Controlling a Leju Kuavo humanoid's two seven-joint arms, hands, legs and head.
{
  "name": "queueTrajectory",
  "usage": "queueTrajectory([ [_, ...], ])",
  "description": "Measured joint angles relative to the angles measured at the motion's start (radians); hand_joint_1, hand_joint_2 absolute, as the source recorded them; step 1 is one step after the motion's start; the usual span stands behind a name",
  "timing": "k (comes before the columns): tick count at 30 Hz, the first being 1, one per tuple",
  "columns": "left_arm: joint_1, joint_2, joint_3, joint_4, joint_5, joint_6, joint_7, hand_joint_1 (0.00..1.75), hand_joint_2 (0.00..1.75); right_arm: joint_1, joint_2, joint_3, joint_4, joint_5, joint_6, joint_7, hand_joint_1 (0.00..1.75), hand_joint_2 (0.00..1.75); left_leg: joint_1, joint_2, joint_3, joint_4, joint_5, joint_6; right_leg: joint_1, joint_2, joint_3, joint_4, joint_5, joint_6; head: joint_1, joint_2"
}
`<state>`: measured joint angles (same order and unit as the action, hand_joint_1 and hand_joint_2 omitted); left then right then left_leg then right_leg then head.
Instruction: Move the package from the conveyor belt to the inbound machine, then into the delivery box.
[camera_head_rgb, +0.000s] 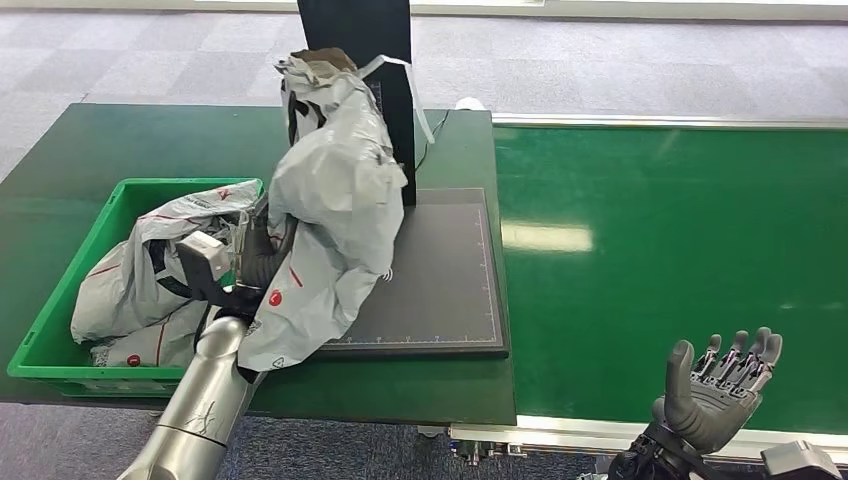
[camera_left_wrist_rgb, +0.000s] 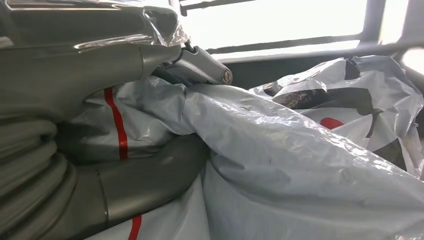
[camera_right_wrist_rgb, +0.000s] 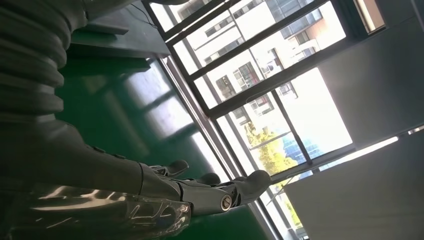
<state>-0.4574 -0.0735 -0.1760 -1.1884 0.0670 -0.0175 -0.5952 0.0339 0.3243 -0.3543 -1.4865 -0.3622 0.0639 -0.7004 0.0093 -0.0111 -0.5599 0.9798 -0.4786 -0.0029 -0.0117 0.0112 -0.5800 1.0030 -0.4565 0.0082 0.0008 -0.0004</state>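
A large crumpled grey plastic package (camera_head_rgb: 335, 210) with red marks stands lifted over the left edge of the black inbound machine plate (camera_head_rgb: 440, 290) and the rim of the green delivery box (camera_head_rgb: 60, 325). My left hand (camera_head_rgb: 255, 262) grips it from the left side; in the left wrist view the thumb and fingers (camera_left_wrist_rgb: 195, 67) wrap around the grey package (camera_left_wrist_rgb: 280, 150). My right hand (camera_head_rgb: 722, 385) hangs open, palm up, over the near edge of the green conveyor belt (camera_head_rgb: 680, 250), holding nothing.
The green box holds another grey package (camera_head_rgb: 150, 265). A black upright post (camera_head_rgb: 365, 60) rises behind the machine plate. The box and the plate sit on a dark green table (camera_head_rgb: 130, 150).
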Motion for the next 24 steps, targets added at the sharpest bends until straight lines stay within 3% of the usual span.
queueTrajectory([
  [5,0.077,0.042,0.054,-0.229,0.267,-0.228,0.081,1.75,1.75,0.001,0.000,-0.008,0.000,0.009,0.010,0.000,0.00,1.75,0.000,0.000,-0.001,0.000,0.000,0.000,0.001,0.000,-0.001,0.000,0.000,0.000,0.000,0.000],
  [9,0.113,0.057,0.106,-0.377,0.346,-0.297,0.114,1.75,1.75,0.001,0.000,-0.014,0.000,0.012,0.009,0.000,0.00,1.75,0.000,0.000,-0.001,0.000,0.000,0.000,0.001,0.000,-0.001,0.000,-0.001,0.000,0.000,0.000],
  [17,0.111,0.085,0.246,-0.542,0.395,-0.302,0.171,1.75,1.75,0.012,0.000,-0.018,-0.012,-0.002,-0.013,0.000,0.00,1.75,0.000,0.000,0.000,0.000,0.000,0.000,0.001,0.000,-0.001,0.000,0.000,0.000,0.000,0.000],
  [24,0.004,0.172,0.383,-0.499,0.173,-0.135,0.214,1.75,1.75,0.016,0.000,-0.013,-0.032,-0.008,-0.038,0.000,0.00,1.75,0.001,0.000,0.001,0.000,0.000,-0.001,0.002,0.001,-0.001,0.000,0.000,-0.001,0.000,0.000],
])
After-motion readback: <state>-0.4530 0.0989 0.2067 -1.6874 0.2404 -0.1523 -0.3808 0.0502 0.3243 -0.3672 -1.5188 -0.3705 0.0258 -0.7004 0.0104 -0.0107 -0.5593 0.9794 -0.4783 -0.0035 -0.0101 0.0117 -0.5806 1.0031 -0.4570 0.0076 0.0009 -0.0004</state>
